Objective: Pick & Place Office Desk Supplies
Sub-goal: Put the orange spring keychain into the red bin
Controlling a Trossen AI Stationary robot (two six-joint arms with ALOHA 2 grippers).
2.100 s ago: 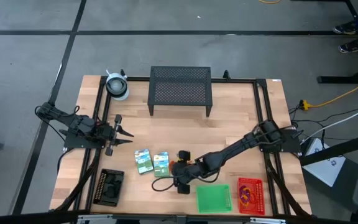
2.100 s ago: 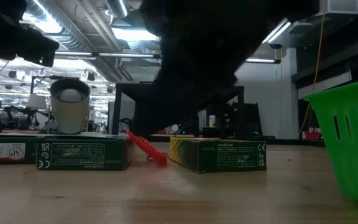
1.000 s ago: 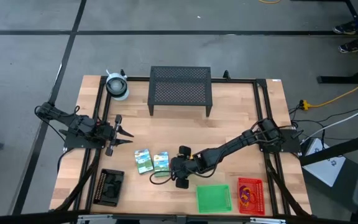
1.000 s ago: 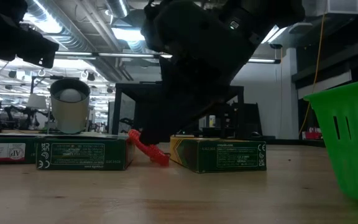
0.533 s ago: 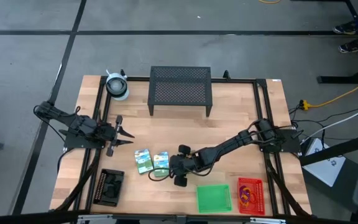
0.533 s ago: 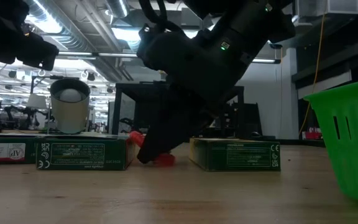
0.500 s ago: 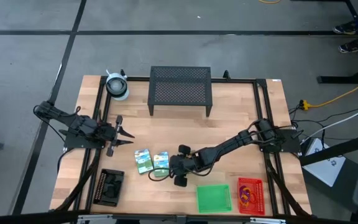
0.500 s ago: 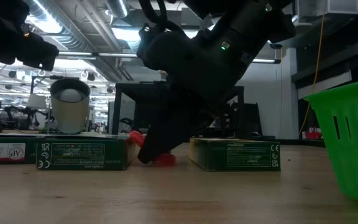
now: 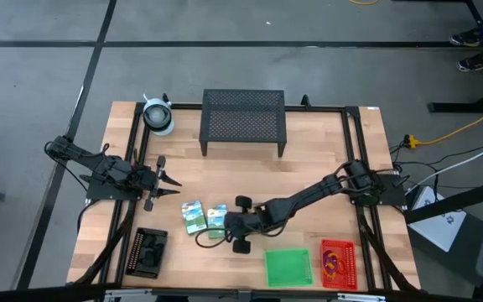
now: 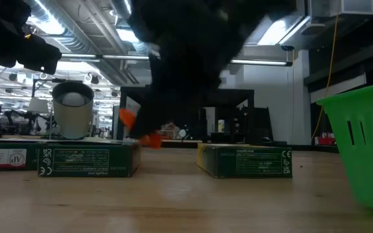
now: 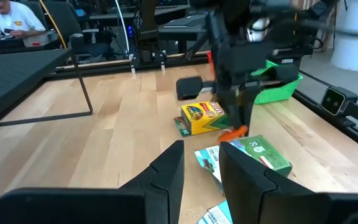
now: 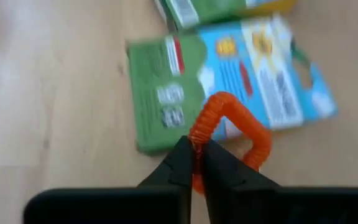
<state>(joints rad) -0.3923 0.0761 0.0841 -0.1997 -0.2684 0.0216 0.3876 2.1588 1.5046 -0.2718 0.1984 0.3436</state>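
- High view: the right gripper [image 9: 227, 225] reaches to table centre, just at 3 o'clock of two small card boxes [image 9: 194, 217]. The left gripper [image 9: 168, 181] waits at 9 o'clock, fingers apart. The green tray [image 9: 288, 268] and red tray [image 9: 337, 262] sit at 5 o'clock, the black tray [image 9: 150, 252] at 7 o'clock.
- Low view: an orange loop [image 10: 133, 126] hangs above the wood beneath the dark arm, between two green boxes.
- Left wrist view: the left gripper's fingers [image 11: 169, 169] stand apart, holding nothing; beyond them, the yellow-green crayon box [image 11: 202, 117] lies beside the loop.
- Right wrist view: the right gripper's jaws are pinched together on the orange loop, over a green-and-blue card box [image 12: 229, 74].
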